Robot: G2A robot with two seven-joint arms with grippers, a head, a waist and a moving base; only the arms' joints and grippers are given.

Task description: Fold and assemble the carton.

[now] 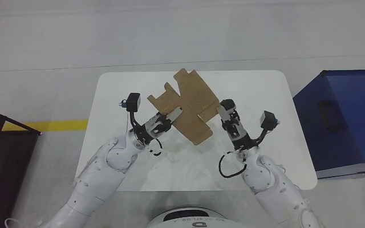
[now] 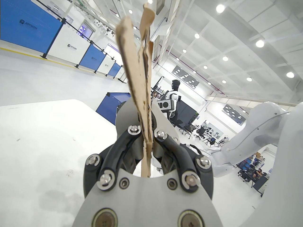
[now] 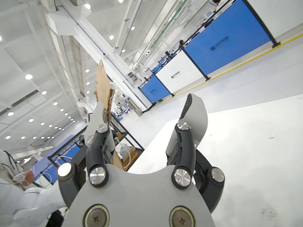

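Observation:
A flat brown carton (image 1: 188, 105) is held up above the white table (image 1: 262, 148), tilted with its flaps spread. My left gripper (image 1: 171, 117) is shut on the carton's near left edge; in the left wrist view the cardboard (image 2: 139, 83) stands edge-on, pinched between the two fingers. My right gripper (image 1: 227, 108) sits at the carton's right edge and is open. In the right wrist view the cardboard (image 3: 104, 90) lies against the inner side of one finger (image 3: 98, 116), between the open fingers.
A dark blue bin (image 1: 336, 122) stands on the floor right of the table. A dark stand (image 1: 14, 154) sits at the left, with a yellow floor line (image 1: 57, 124) beside it.

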